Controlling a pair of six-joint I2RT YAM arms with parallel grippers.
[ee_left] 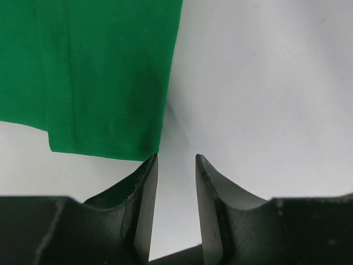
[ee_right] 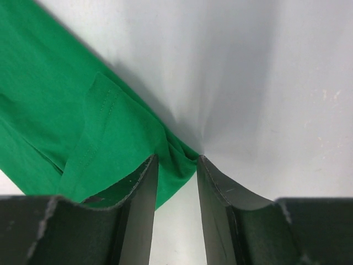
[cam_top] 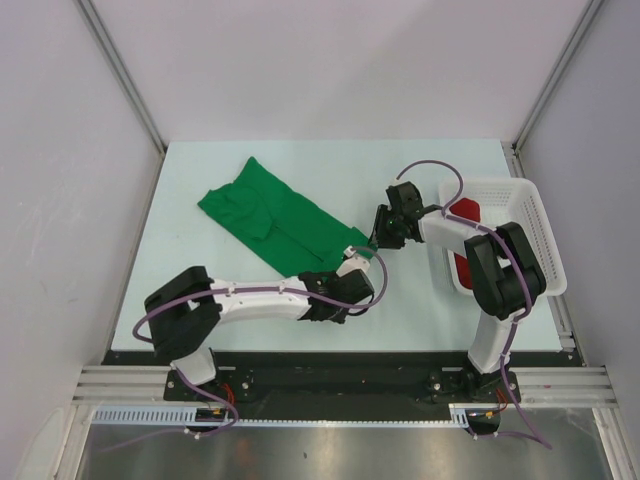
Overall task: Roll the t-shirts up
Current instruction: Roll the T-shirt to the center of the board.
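The green t-shirt (cam_top: 280,220) lies on the table folded into a long strip, running from back left to its near right end. My left gripper (cam_top: 358,258) is open at that end. Its left fingertip sits at the cloth's hemmed corner (ee_left: 105,77), and only bare table shows between the fingers of the left gripper (ee_left: 176,157). My right gripper (cam_top: 381,243) is at the same end from the right. In its wrist view the right gripper (ee_right: 176,157) is open, with a bunched corner of green cloth (ee_right: 66,110) between its fingertips. The red t-shirt (cam_top: 463,210) lies in the basket.
A white mesh basket (cam_top: 530,230) stands at the table's right edge, just behind the right arm's elbow. Grey walls close the table in at the back and on both sides. The two grippers are within a few centimetres of each other.
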